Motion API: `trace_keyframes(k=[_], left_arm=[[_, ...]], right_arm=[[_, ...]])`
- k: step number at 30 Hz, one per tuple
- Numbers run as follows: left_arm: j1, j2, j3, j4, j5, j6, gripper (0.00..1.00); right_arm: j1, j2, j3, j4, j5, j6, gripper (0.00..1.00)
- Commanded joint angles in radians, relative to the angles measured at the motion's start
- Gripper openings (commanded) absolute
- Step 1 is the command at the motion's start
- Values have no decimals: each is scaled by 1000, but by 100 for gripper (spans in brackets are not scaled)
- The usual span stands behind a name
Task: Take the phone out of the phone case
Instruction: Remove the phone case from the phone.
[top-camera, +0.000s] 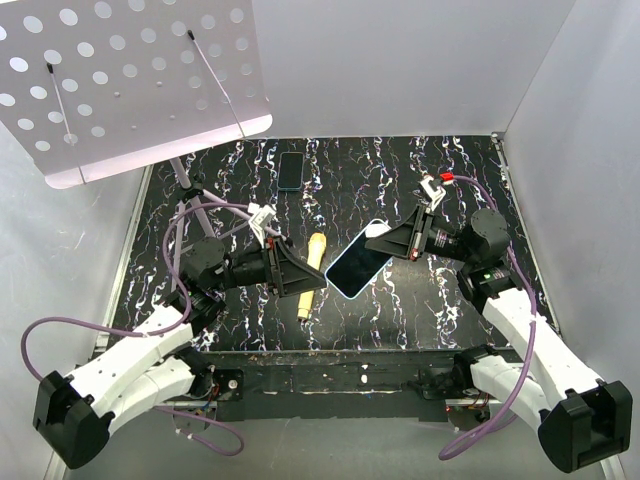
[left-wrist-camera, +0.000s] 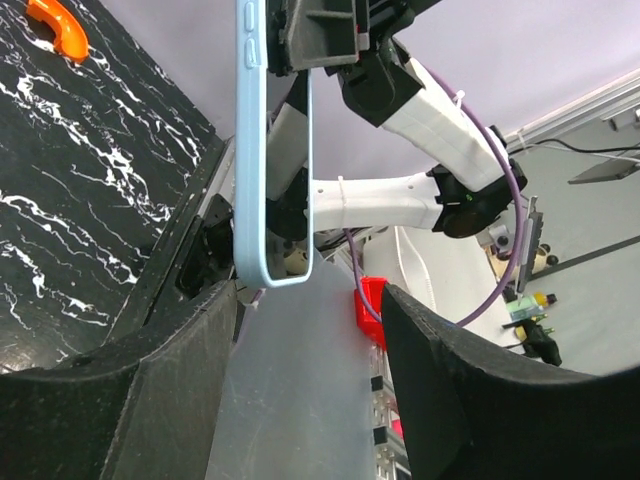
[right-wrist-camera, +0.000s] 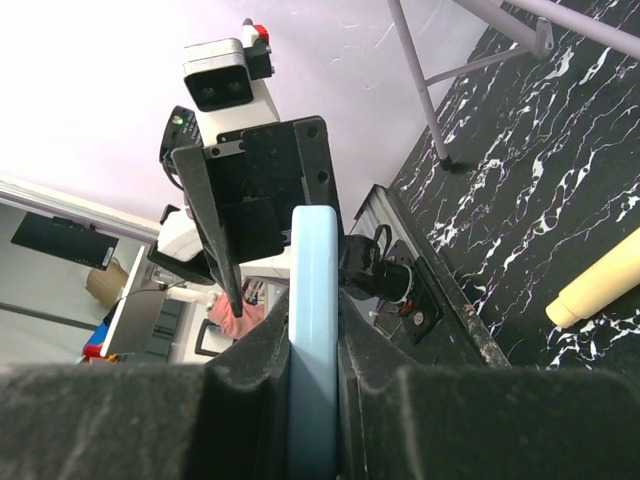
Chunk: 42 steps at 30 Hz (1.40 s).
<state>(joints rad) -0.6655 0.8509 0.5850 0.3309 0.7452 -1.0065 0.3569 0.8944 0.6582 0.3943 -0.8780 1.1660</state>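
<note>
A light blue phone case (top-camera: 356, 268) with a dark face showing in it hangs tilted above the middle of the black marbled table. My right gripper (top-camera: 378, 241) is shut on its upper right end; in the right wrist view the case (right-wrist-camera: 313, 300) stands edge-on, pinched between the two fingers of the right gripper (right-wrist-camera: 313, 335). My left gripper (top-camera: 306, 276) is open just left of the case's lower end. In the left wrist view the case (left-wrist-camera: 250, 150) hangs edge-on ahead of the open left gripper (left-wrist-camera: 310, 300), apart from both fingers. I cannot tell whether the dark face is the phone.
A second dark phone (top-camera: 291, 170) lies flat at the back of the table. A yellow cylinder (top-camera: 312, 272) lies under the left gripper, also in the right wrist view (right-wrist-camera: 595, 290). A perforated panel (top-camera: 130, 80) on a tripod (top-camera: 195, 205) stands back left. An orange piece (left-wrist-camera: 58, 24) lies on the table.
</note>
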Motion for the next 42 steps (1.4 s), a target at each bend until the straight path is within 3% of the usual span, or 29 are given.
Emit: trace_keyframes(k=[1, 9, 16, 22, 24, 29, 35, 42], left_arm=[[6, 28, 13, -60, 29, 55, 57], [6, 96, 26, 45, 77, 11, 38], [4, 132, 27, 142, 111, -40, 28], [4, 163, 29, 233, 166, -55, 6], [6, 183, 12, 400, 235, -58, 0], [6, 286, 7, 753, 385, -139, 0], [10, 483, 53, 1077, 425, -306, 0], [9, 597, 125, 1018, 419, -264, 0]], right_arm=[[-6, -9, 5, 141, -30, 58, 1], [-6, -6, -2, 187, -47, 75, 1], [-7, -15, -9, 183, -61, 66, 1], [-6, -11, -2, 205, -72, 87, 1], [-6, -3, -9, 279, -90, 145, 1], [-3, 6, -31, 446, -159, 308, 1], [-3, 3, -37, 651, -184, 515, 1], [-3, 54, -35, 935, -144, 753, 1]])
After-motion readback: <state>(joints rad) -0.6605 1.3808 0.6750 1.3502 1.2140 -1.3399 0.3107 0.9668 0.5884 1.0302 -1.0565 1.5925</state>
